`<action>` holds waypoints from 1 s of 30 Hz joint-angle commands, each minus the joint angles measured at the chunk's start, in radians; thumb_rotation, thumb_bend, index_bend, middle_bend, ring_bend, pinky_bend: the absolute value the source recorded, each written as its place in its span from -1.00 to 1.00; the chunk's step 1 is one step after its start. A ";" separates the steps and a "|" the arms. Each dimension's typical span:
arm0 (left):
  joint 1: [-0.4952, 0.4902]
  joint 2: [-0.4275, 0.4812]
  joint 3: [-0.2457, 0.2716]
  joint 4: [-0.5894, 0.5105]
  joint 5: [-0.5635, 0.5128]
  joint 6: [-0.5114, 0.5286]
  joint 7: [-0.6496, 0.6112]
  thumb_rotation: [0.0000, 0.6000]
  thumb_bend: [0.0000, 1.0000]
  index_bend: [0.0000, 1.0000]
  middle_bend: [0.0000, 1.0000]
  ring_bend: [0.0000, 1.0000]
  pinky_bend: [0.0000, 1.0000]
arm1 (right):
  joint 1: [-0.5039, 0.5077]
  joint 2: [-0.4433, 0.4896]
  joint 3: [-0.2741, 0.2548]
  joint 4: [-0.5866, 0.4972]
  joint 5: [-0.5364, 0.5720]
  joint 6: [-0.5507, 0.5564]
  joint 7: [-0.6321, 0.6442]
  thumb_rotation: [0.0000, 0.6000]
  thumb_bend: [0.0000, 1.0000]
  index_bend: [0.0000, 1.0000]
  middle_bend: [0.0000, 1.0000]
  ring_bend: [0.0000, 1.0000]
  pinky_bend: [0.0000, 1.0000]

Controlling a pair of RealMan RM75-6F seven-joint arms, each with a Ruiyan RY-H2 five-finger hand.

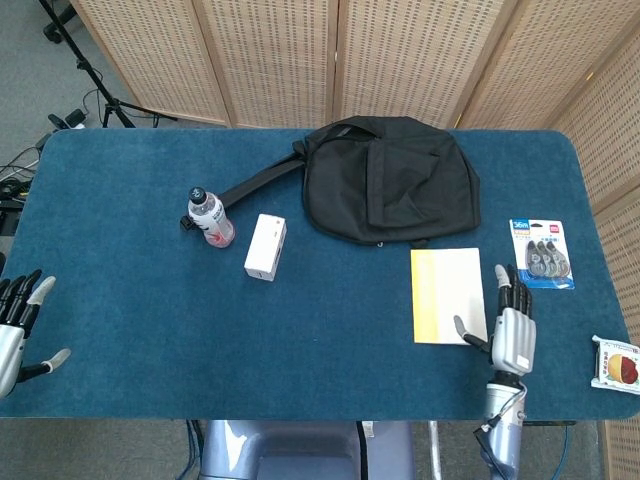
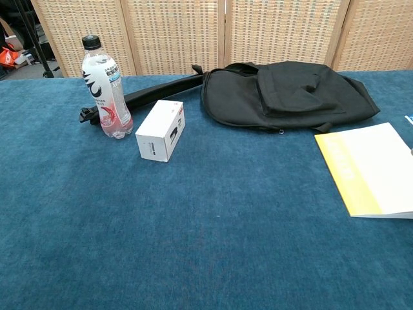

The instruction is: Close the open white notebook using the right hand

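White notebook [image 1: 449, 294] lies closed, flat on blue surface [image 1: 140, 300] below black bag [image 1: 390, 180]. Right robot hand [image 1: 513, 330] beside it, fingers spread, empty. Left robot hand [image 1: 18, 325] likewise empty.

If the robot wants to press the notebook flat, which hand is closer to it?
The right hand, probably. It sits open just beside the closed notebook, at its right edge. The left hand is far off at the table's other end, with the bottle and box between.
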 commanded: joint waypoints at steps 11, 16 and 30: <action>-0.002 -0.007 0.003 0.006 0.008 -0.001 0.009 0.84 -0.86 -1.00 -1.00 -1.00 -1.00 | -0.032 0.208 -0.142 0.067 -0.162 -0.039 -0.004 1.00 -0.48 -1.00 -1.00 -1.00 -1.00; -0.005 -0.011 0.005 0.007 0.008 -0.009 0.017 0.84 -0.86 -1.00 -1.00 -1.00 -1.00 | -0.035 0.234 -0.198 0.176 -0.263 -0.005 -0.037 1.00 -0.48 -1.00 -1.00 -1.00 -1.00; -0.007 -0.026 0.002 0.020 0.010 -0.005 0.028 0.84 -0.86 -1.00 -1.00 -1.00 -1.00 | -0.065 0.262 -0.241 0.246 -0.360 0.084 -0.048 1.00 -0.48 -1.00 -1.00 -1.00 -1.00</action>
